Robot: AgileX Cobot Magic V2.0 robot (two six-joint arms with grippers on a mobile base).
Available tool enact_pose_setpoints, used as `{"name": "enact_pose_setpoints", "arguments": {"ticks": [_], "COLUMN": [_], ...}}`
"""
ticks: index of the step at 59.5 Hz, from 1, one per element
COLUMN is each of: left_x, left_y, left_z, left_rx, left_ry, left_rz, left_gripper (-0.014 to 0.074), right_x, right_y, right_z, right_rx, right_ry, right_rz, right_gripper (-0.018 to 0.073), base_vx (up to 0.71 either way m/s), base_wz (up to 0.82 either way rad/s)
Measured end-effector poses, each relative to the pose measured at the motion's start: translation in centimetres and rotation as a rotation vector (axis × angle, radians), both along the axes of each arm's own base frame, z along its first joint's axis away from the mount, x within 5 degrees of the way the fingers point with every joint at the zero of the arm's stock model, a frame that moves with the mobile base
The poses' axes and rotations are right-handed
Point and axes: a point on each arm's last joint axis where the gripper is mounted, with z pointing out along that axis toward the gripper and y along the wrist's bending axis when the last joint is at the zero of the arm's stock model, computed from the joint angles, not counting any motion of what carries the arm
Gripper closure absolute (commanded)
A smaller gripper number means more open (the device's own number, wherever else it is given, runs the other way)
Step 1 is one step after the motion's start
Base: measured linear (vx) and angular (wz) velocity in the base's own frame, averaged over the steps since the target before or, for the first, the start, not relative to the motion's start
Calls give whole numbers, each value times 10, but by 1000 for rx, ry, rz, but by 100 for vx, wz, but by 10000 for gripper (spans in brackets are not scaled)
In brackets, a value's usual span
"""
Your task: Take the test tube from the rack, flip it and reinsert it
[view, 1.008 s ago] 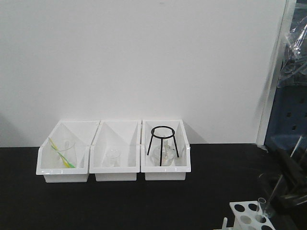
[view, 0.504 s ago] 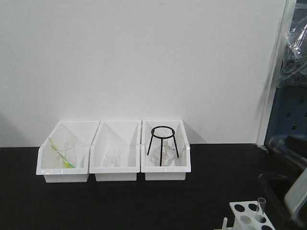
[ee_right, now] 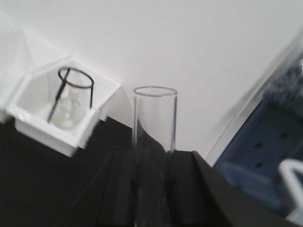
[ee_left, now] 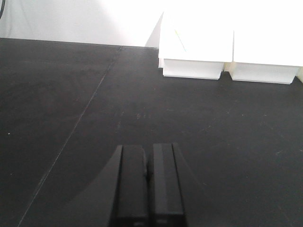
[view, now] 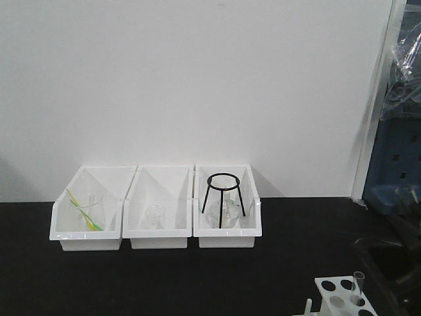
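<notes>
As the flip would likely need a firm hold, the right pincer [ee_right: 152,163] pinched the test tube [ee_right: 155,118] upright between its jaws

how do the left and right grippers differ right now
The left gripper is shut on nothing; the right gripper is closed on the test tube. The left gripper faces bare black table; the right gripper faces a bin holding a black tripod. Both have black fingers.
</notes>
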Motion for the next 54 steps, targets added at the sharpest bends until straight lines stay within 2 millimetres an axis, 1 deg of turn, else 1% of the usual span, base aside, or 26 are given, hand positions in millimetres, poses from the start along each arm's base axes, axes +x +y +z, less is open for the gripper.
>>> {"name": "enact_pose_setpoints", "arguments": {"ticks": [5, 9, 13, 19, 23, 27, 32, 40, 54], "left_x": [0, 0, 0, 0, 0, 0, 0, 0, 0], "left_y": [0, 0, 0, 0, 0, 0, 0, 0, 0], "left_z": [0, 0, 0, 0, 0, 0, 0, 0, 0], "left_rx": [0, 0, 0, 0, 0, 0, 0, 0, 0], "left_ry": [0, 0, 0, 0, 0, 0, 0, 0, 0], "left_rz": [0, 0, 0, 0, 0, 0, 0, 0, 0], "left_gripper": [603, 603, 603, 603, 603, 603, 603, 603, 603], "right_x": [0, -2, -6, -13, -17, -19, -18, -11, 1], "right_y": [1, 5, 8, 6, 0, -6, -9, -4, 2], "right_z": [0, -3, -10, -30, -47, -59, -69, -79, -102], "right_rx": [235, 380, 465, 550, 582, 590, 586, 547, 478], "right_ry": [6, -36, -104, -243, -307, -339, -354, -327, -213], "right_rz": [-18, 17, 66, 94, 48, -6, -45, -9, 16], "right_gripper": [568, 568, 568, 568, 568, 568, 568, 568, 568], "base_vx": [0, 0, 0, 0, 0, 0, 0, 0, 0], "base_wz": [0, 0, 0, 0, 0, 0, 0, 0, 0]}}
